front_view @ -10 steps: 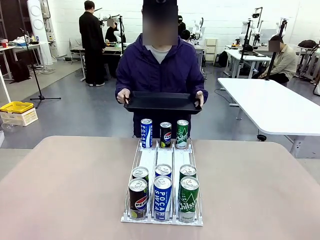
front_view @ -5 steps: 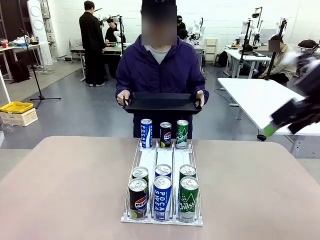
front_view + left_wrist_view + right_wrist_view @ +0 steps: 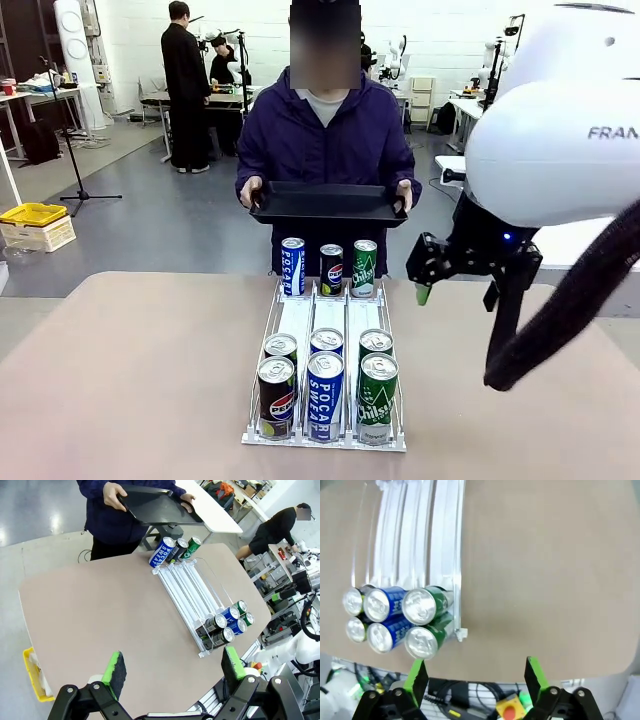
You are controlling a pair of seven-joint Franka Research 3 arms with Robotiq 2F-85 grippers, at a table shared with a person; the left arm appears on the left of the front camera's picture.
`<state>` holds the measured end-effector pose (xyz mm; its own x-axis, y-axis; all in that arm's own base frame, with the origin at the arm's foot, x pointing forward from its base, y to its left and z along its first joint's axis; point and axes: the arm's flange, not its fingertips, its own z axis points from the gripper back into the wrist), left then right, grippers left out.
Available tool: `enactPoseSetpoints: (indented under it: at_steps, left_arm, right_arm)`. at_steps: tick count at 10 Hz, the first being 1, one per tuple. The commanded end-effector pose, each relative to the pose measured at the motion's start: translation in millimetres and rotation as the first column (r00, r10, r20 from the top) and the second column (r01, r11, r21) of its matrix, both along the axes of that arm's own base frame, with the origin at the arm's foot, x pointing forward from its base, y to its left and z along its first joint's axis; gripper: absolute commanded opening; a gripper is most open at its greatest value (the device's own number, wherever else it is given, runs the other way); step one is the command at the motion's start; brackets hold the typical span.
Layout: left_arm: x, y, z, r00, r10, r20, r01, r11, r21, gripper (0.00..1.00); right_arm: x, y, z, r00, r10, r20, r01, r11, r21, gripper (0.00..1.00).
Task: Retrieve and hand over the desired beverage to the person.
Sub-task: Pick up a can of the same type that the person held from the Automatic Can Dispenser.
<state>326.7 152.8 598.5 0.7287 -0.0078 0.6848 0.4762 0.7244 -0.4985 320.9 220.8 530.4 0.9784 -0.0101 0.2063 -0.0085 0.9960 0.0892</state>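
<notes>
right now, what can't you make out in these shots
- Front view: back cans of the near rows, labels hidden by the front cans.
- Right gripper: in the front view only one of its green pads shows.
- Right wrist view: the far end of the rack is cut off by the top edge.

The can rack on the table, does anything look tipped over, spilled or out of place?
Nothing stands out. The rack sits square on the table, its three far cans and six near cans all upright in their lanes, with no spill showing. The person holds the black tray level.
</notes>
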Motion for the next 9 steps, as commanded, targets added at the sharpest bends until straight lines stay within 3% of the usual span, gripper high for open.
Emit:
enactPoseSetpoints:
  at_steps: [1, 2, 9]
  left_arm:
    - [1.0, 1.0, -0.2, 1.000, -0.014, 0.022, 0.014, 1.000, -0.011, 1.00]
    - [1.0, 1.0, -0.2, 1.000, -0.014, 0.022, 0.014, 1.000, -0.011, 1.00]
    - [1.0, 1.0, -0.2, 1.000, -0.014, 0.022, 0.014, 1.000, -0.011, 1.00]
  right_arm:
    - [4.4, 5.8, 12.6, 0.999, 0.005, 0.032, -0.006, 1.000, 0.022, 1.00]
    - [0.0, 0.0, 0.0, 1.000, 0.000, 0.000, 0.000, 1.000, 0.000, 1.00]
    - [3.1, 3.3, 3.2, 1.000, 0.005, -0.003, -0.005, 1.000, 0.012, 1.00]
